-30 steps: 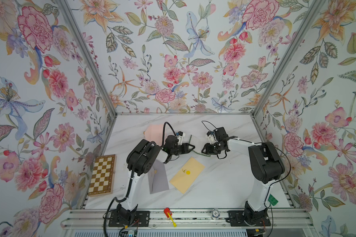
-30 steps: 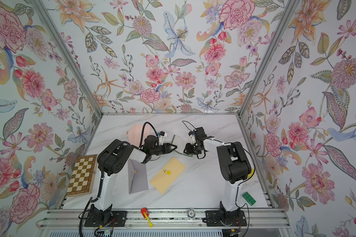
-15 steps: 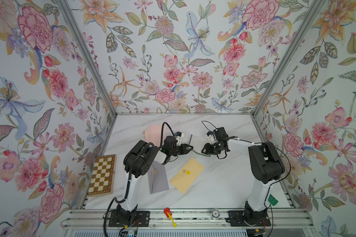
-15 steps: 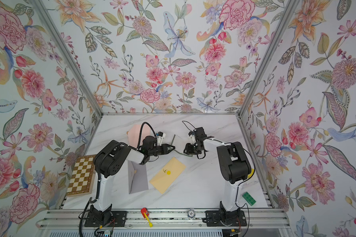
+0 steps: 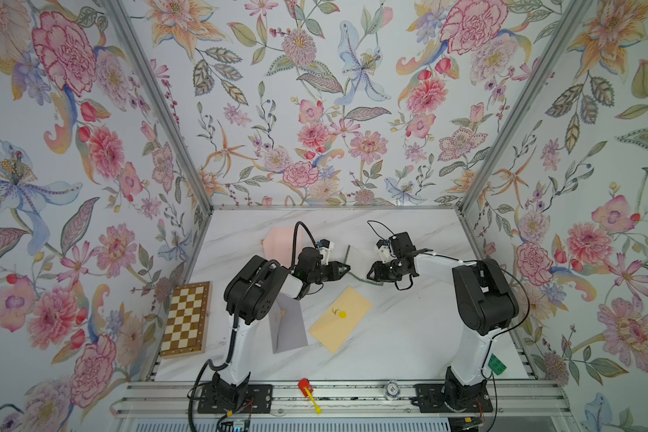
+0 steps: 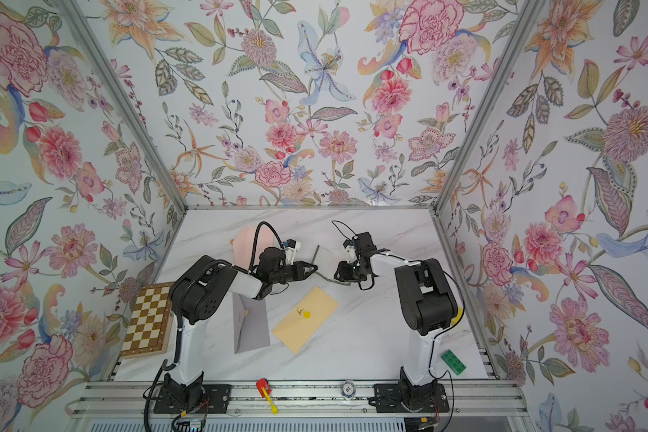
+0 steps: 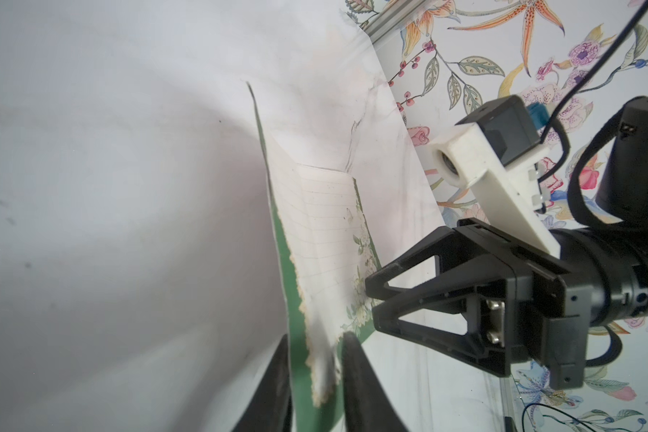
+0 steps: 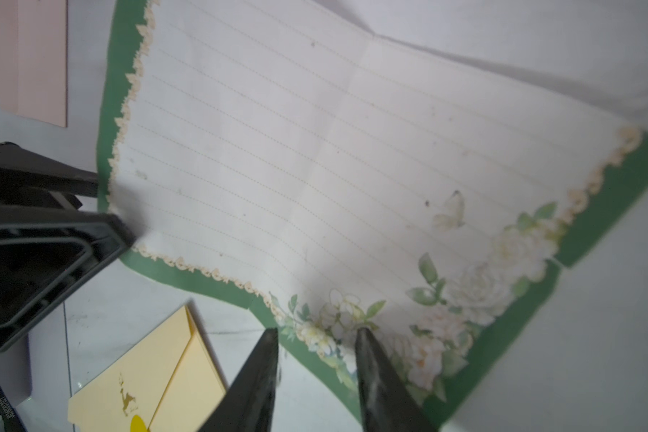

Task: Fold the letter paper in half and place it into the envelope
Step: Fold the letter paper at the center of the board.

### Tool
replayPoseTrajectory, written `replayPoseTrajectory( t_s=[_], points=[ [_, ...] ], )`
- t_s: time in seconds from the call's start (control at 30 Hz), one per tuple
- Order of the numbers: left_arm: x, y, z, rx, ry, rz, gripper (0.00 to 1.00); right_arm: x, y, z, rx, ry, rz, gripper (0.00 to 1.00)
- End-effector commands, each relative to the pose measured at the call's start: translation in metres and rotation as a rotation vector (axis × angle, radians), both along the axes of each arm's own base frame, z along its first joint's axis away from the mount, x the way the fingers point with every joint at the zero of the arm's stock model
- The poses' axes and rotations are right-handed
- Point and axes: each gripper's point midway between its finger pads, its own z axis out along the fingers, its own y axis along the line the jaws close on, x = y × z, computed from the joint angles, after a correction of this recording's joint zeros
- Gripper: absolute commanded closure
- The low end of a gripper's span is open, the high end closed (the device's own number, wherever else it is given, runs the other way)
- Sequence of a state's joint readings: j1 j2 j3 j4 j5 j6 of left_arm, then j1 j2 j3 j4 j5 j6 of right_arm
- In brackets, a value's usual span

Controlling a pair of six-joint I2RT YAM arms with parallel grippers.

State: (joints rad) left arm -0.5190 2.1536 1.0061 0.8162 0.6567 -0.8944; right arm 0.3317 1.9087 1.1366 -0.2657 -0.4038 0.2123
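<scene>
Right wrist view tells most. The white lined letter paper with a green border and printed flowers point(image 8: 315, 168) lies spread open and shows only a faint crease line across its middle, so the fold in half is not made.

The right gripper point(image 8: 317, 333) has its jaws a moderate way apart, with the sheet's flowered edge between them. The left gripper point(image 8: 111, 205) has its jaws narrowly apart around the neighbouring corner. Neither pair looks pressed onto the paper. I judge this to be the taking-hold step, with folding and insertion both left to do.

The yellow paper envelope with a round yellow seal point(image 8: 146, 377) lies just outside the right jaws, near the sheet's edge.

The left wrist view adds the sheet nearly edge-on, running from between the left jaws to the right jaws' tips, but it shows no envelope.

Both top views almost lose the sheet against the white marble table point(image 5: 408, 336), where only its green border reads. They do show a pale grey envelope point(image 5: 289, 329) in front and to the left of the left jaws and a pink envelope point(image 5: 279, 243) behind and to the left of them, so I cannot tell which envelope is meant.
</scene>
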Motion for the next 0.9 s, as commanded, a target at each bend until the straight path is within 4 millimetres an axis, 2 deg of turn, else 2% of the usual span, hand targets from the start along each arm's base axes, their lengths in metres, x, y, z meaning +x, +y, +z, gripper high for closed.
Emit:
replayPoseTrajectory(
  t_s=[0.0,0.23,0.4,0.6,0.87],
  points=[
    [0.009,0.005,0.015,0.003,-0.056,0.03,0.87,-0.031,-0.013,-0.026,-0.065,0.115,0.0,0.62],
    [0.008,0.006,0.015,0.032,-0.073,0.019,0.94,-0.031,-0.006,-0.014,-0.011,0.082,0.006,0.63],
    [0.003,0.01,0.018,0.069,-0.095,0.01,0.95,-0.024,0.004,0.014,0.069,-0.01,0.01,0.63],
    [-0.006,0.016,0.017,0.118,-0.077,-0.006,0.97,-0.02,0.006,0.046,0.107,-0.074,0.006,0.62],
    [-0.025,0.026,0.012,0.139,-0.031,-0.013,0.97,-0.02,0.002,0.06,0.095,-0.088,0.015,0.62]
  ],
)
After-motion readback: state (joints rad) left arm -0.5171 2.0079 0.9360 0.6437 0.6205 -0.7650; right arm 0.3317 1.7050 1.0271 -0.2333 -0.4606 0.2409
